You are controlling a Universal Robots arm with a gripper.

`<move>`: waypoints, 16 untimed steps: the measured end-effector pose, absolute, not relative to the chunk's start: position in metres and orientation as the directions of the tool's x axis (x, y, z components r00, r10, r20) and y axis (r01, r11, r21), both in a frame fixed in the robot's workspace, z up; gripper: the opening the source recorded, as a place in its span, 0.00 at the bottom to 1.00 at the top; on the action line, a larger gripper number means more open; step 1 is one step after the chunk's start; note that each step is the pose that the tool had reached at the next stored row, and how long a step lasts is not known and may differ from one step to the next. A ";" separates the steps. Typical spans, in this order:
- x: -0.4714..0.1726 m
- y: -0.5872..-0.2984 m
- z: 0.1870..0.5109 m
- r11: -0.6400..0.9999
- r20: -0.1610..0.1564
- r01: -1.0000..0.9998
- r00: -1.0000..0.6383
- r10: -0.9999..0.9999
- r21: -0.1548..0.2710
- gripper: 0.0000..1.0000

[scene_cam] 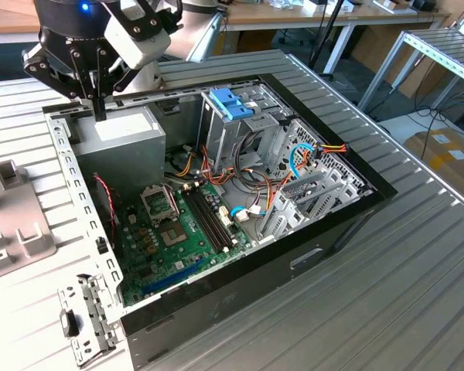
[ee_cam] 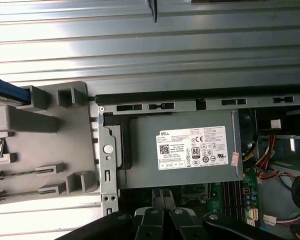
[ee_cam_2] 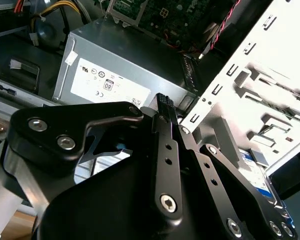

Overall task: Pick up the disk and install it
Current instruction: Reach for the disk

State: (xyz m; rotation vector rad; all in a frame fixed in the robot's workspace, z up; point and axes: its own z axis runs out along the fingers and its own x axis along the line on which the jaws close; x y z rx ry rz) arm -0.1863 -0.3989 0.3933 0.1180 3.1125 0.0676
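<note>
The tool (scene_cam: 99,108) hangs over the corner of the open computer case (scene_cam: 294,267) at the exterior view's upper left. Its two fingers are pressed together with nothing between them, and the tips are just above the edge of the grey power supply (scene_cam: 131,135). The disk (ee_cam_2: 254,172) lies outside the case, beyond the pale metal chassis flange (ee_cam_2: 270,75); the second wrist view shows its white-and-blue label partly hidden behind the tool's black linkage, apart from the fingertips.
</note>
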 end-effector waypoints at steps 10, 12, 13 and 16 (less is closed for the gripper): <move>-0.197 -0.399 0.393 0.996 -0.024 0.075 -0.997 0.076 0.044 0.11; -0.200 -0.399 0.393 0.996 -0.025 0.075 -0.997 0.076 0.044 0.11; -0.201 -0.399 0.393 0.996 -0.024 0.075 -0.997 0.076 0.044 0.11; -0.204 -0.399 0.393 0.996 -0.024 0.075 -0.997 0.076 0.044 0.11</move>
